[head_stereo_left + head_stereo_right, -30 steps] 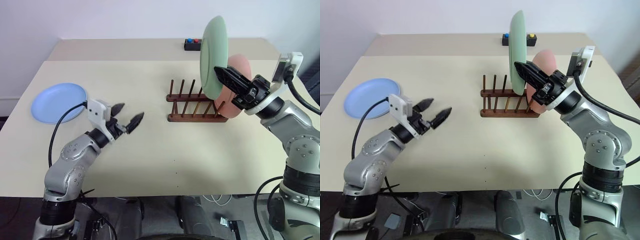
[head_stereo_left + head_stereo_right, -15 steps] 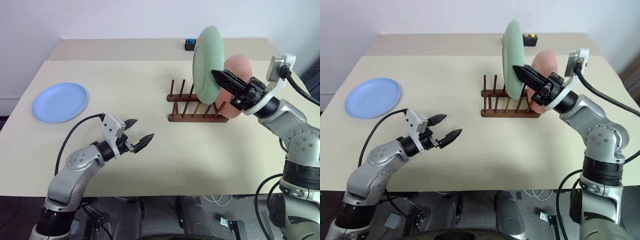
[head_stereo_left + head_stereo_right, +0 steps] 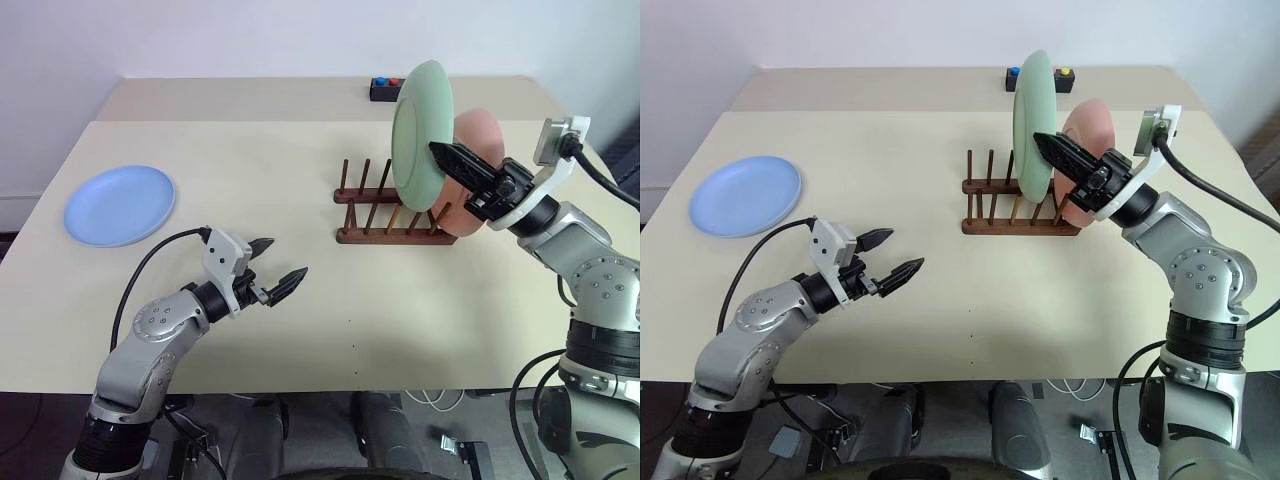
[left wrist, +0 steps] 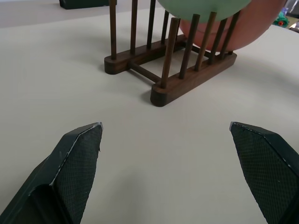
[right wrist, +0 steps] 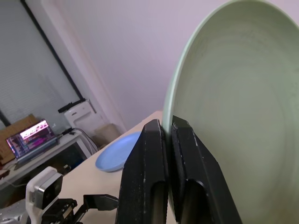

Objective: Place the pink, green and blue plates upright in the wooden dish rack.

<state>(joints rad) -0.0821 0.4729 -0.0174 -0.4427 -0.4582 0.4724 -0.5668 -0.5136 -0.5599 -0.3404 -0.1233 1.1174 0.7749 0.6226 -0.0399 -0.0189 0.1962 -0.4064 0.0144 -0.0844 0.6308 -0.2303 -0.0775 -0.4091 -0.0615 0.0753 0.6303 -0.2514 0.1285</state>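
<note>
The right gripper (image 3: 447,155) pinches the green plate (image 3: 420,135) above the rack (image 3: 390,215) – it could bump the pink plate (image 3: 478,165). Left fingers (image 3: 291,279) wide open, empty.

The light is bright, soft and even, the table (image 3: 300,330) carries only faint shadows under the rack (image 3: 395,212), nothing glares, and the close fingers (image 5: 152,186) look slightly blurred.

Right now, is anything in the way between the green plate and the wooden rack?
Nothing visible. The green plate, pinched by the right end effector, hangs over the rack beside the pink plate already standing there. Pegs toward the blue plate look free.
</note>
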